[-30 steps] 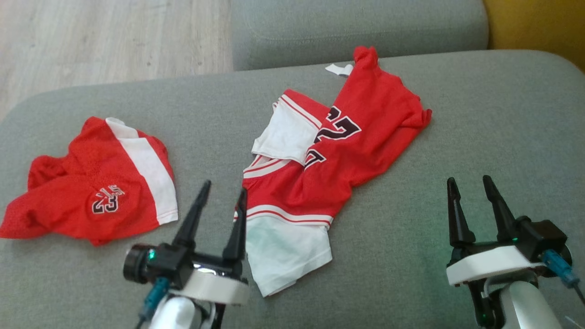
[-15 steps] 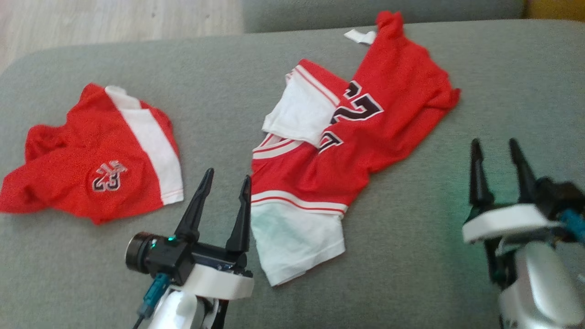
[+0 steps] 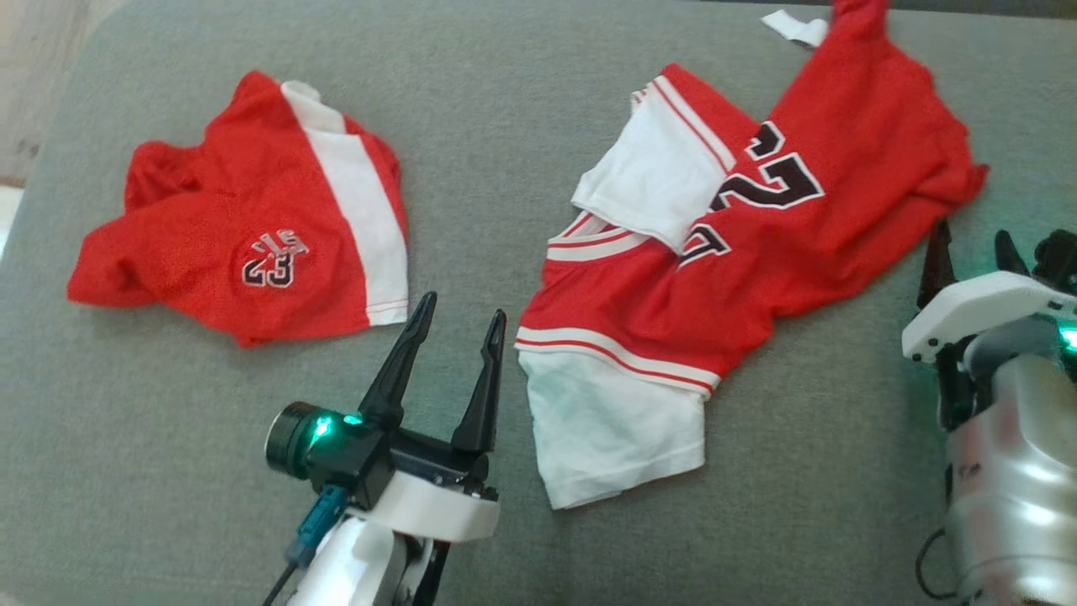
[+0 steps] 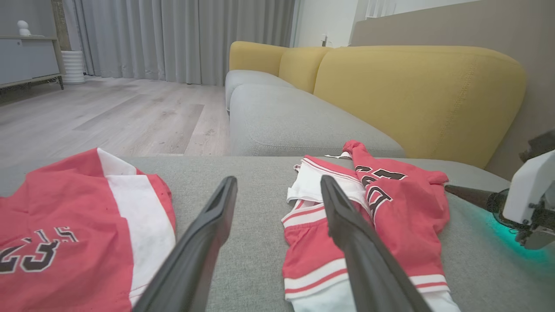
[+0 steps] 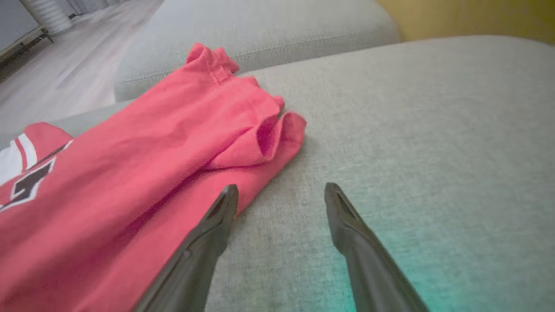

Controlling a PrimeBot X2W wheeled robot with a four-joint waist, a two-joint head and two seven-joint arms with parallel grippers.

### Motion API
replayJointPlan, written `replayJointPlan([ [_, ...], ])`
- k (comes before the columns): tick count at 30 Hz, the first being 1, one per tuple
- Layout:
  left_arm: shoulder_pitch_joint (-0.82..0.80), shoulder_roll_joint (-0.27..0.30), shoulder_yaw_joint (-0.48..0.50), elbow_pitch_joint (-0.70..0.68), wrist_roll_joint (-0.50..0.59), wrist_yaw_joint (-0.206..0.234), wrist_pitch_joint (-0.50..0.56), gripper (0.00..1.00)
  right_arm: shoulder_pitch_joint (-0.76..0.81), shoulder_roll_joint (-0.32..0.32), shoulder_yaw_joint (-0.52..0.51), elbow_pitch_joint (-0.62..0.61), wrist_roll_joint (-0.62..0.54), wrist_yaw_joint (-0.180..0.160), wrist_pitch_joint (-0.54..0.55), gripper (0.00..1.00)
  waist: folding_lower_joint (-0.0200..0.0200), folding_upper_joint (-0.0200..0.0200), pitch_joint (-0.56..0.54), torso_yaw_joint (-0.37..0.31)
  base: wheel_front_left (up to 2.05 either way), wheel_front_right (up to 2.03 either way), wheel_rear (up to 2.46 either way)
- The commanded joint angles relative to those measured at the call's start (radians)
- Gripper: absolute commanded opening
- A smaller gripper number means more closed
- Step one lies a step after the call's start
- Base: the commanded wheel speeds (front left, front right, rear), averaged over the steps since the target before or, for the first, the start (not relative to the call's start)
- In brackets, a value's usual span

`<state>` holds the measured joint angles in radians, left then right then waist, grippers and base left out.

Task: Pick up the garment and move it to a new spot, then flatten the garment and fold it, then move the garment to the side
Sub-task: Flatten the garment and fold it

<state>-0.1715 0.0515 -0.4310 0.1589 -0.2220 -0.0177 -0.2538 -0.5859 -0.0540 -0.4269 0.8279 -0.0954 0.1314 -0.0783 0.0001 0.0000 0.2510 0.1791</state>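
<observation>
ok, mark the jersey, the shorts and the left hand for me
jersey (image 3: 883, 151), head view, red cloth right of the number.
shorts (image 3: 210, 210), head view, red panel left of the white stripe.
left hand (image 3: 464, 305), head view, midway between fingertips.

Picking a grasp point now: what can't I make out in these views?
- Jersey far end: cut off by the head view's top edge.
- Jersey number: partly covered by its folded white panel, head view.
- Shorts: cut off by the left wrist view's left edge.
- Right tool: one finger mostly hidden behind its white mount, head view.
</observation>
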Motion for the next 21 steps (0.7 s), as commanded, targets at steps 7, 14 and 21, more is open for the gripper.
replayJointPlan([
  [7,-0.06,-0.001,-0.017,-0.006,-0.031,0.017,-0.008,1.0,-0.132,0.003,-0.097,0.096,-0.113,-0.001,0.014,1.0,-0.0001,0.0,0.041,0.044,0.0,0.0,0.0],
  [14,-0.077,-0.001,-0.029,0.0,-0.036,0.027,-0.008,1.0,-0.196,0.003,-0.152,0.187,-0.197,-0.001,0.004,0.35,-0.0001,0.0,0.056,0.047,0.0,0.0,0.0],
  [21,-0.067,-0.001,-0.02,0.011,-0.044,0.033,-0.008,1.0,-0.195,0.002,-0.215,0.21,-0.258,-0.001,-0.082,0.0,-0.0001,0.0,0.018,0.006,0.0,0.0,0.0],
])
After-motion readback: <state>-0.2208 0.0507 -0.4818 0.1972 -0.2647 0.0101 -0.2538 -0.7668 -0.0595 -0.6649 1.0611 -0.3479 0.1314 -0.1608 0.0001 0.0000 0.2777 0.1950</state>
